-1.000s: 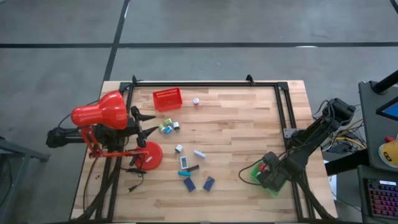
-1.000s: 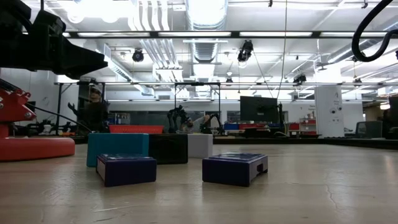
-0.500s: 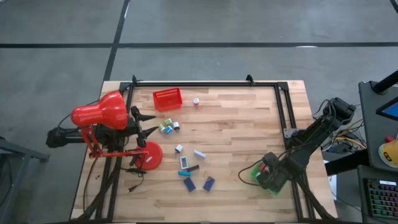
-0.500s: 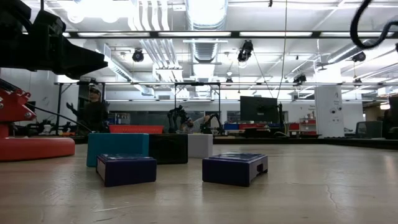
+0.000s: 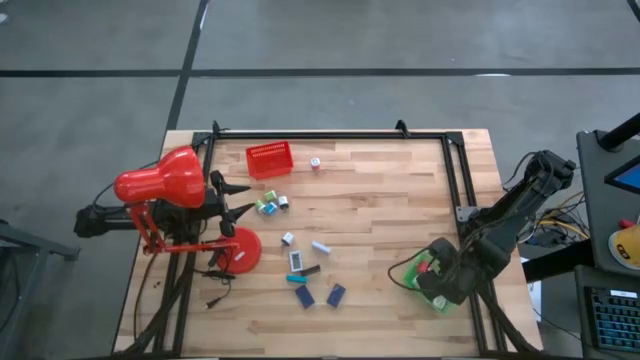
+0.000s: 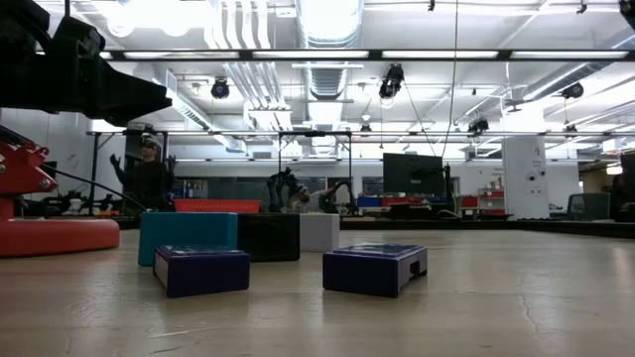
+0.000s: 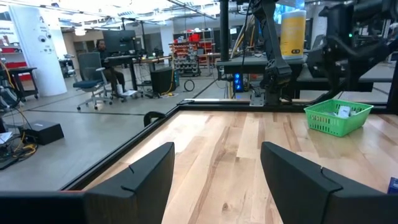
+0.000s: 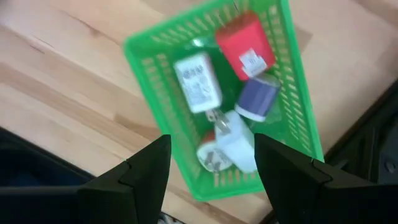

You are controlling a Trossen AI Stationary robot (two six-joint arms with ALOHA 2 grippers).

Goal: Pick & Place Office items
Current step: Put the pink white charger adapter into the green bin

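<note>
The right claw (image 8: 208, 171) is seen spread and empty, held above the green basket (image 5: 415, 272) at the right edge of the tabletop (image 5: 390, 200); against the views of a second ago it has been drawn back and up, so that the basket, then largely hidden beneath it, is now a little less covered; its fingers (image 8: 140, 174) have been parted a little wider in that time. Directly below the claw, inside the basket, five small pieces are seen: a white block (image 8: 198, 81), a red block (image 8: 247, 41), a navy piece (image 8: 259, 99), and two white pieces lying just under the fingertips, one of them a white plug (image 8: 233, 144); nothing is pinched between the fingers. A drop into the basket is judged to have been completed, and the arm to be freed for the next pick.

The remaining office items (image 5: 305, 270) lie well apart from the right claw, toward the middle of the tabletop: navy blocks (image 6: 375, 268), a teal block (image 6: 187, 236) and white pieces; a further cluster (image 5: 270, 205) lies beyond them, near the red basket (image 5: 269, 160).

The left claw (image 7: 217, 180) is held spread and empty beside the red lamp (image 5: 160, 185), unchanged; it waits there.
</note>
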